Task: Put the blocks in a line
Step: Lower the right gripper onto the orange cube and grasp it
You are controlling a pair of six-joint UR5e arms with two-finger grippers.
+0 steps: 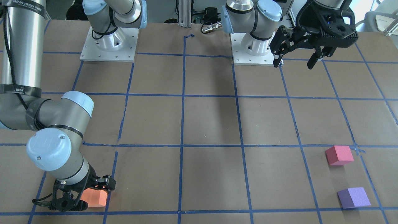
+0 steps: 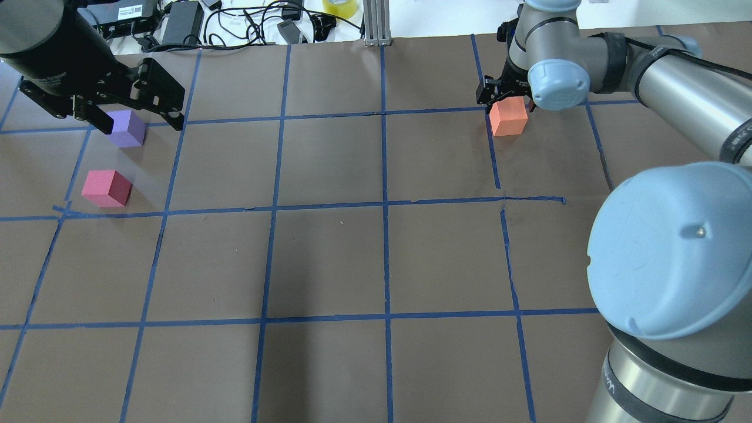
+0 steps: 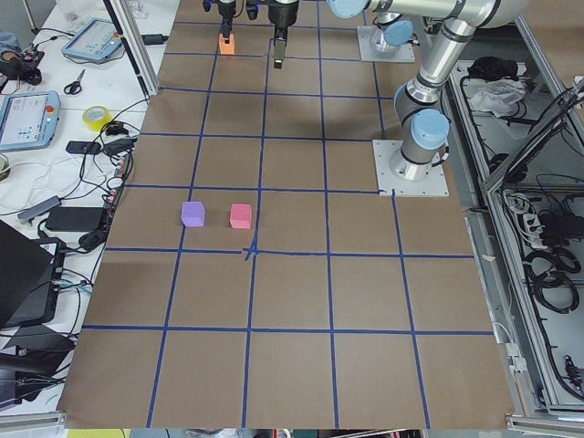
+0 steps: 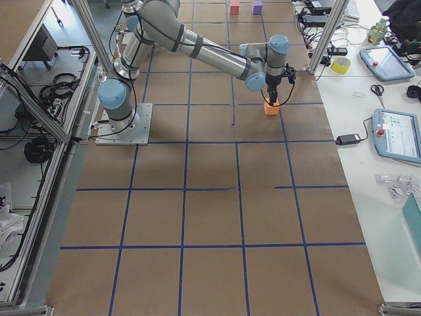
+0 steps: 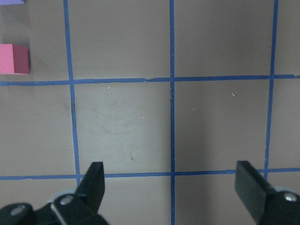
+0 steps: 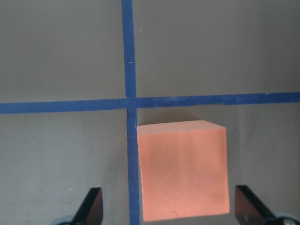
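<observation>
The table (image 2: 329, 264), papered in brown and gridded with blue tape, was pictured partway through the lining-up of three blocks, clock directions being read from the overhead view with 12 farthest from the robot. The right arm (image 2: 675, 76) was stretched out to about 1 o'clock on the table. The left arm was held high over the 10 o'clock area.

The right gripper (image 6: 171, 206) was coming down above the small orange foam cube (image 2: 508, 116). Its fingers (image 6: 91, 208) were spread above the cube, and a gap was visible on each flank in the wrist view, so nothing was yet pinched. The left gripper (image 5: 172, 185) was empty, its fingers wide apart, well above the paper.

The orange cube was seated beside a tape crossing at 1 o'clock, well apart from the other two. The pinkish-red foam cube (image 2: 106, 188) lay at 10 o'clock, and the purple foam cube (image 2: 127, 129) sat near it, at its 1 o'clock, the pair not touching.

The step in hand was judged to be the grasp of the orange cube. A gentle closing of the fingers on the soft foam was called for next. A lift and a carry toward 9 o'clock would follow, with the cube set down on the line already suggested by the other pair.
</observation>
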